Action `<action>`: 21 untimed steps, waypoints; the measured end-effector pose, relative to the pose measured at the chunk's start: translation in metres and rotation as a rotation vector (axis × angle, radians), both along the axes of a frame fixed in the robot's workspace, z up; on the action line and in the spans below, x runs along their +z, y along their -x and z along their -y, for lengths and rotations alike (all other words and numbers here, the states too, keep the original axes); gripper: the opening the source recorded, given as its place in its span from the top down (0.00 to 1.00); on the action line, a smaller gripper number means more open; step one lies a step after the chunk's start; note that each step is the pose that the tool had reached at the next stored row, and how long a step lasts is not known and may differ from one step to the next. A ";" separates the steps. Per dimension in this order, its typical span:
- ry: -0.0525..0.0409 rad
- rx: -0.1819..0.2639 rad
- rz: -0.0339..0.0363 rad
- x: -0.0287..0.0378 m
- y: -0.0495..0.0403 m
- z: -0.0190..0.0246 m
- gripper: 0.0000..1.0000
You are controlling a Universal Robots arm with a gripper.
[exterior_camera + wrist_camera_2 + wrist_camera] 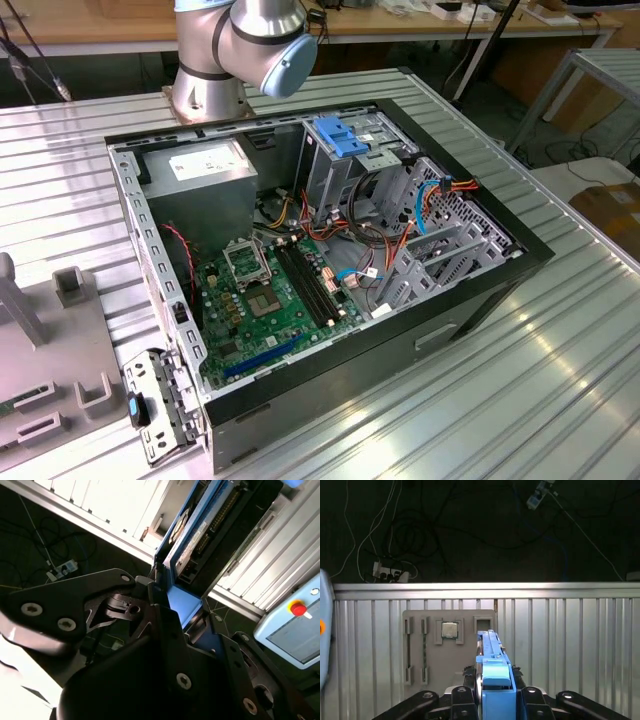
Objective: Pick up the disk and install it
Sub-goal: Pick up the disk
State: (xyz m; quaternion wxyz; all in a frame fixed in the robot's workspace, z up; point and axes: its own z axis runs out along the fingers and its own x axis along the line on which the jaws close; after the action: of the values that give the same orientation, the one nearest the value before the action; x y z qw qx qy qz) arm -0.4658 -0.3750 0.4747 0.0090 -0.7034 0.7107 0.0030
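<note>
The hand [495,695] is clamped on the disk [490,647] by its blue frame, aloft over the counter [570,640]; this looks like the carrying step, nothing installed yet. Seating it calls for squaring the rails to the cage [335,180] in the case [400,350].

open computer case [400,350] on ribbed table [560,400], arm base [210,85] behind
</note>
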 end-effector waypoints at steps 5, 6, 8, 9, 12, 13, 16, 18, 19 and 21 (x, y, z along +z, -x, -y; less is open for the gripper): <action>0.0001 0.000 -0.0015 0.0091 0.0000 0.0000 0.63; 0.0000 0.000 -0.0017 0.0101 -0.0001 0.0000 0.63; 0.0001 0.000 -0.0020 0.0127 -0.0001 0.0000 0.63; 0.0002 0.000 -0.0023 0.0156 -0.0001 0.0000 0.63; 0.0001 0.000 -0.0027 0.0272 -0.0001 0.0000 0.63; 0.0001 0.000 -0.0028 0.0300 -0.0001 0.0000 0.63; 0.0000 0.000 -0.0030 0.0363 -0.0001 0.0000 0.63; 0.0000 0.000 -0.0031 0.0416 0.0000 0.0000 0.63; 0.0001 0.000 -0.0032 0.0445 0.0000 0.0000 0.63; 0.0001 0.000 -0.0033 0.0496 -0.0001 0.0000 0.63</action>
State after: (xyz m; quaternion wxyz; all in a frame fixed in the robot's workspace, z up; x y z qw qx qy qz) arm -0.4658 -0.3750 0.5242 0.0078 -0.7034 0.7107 0.0041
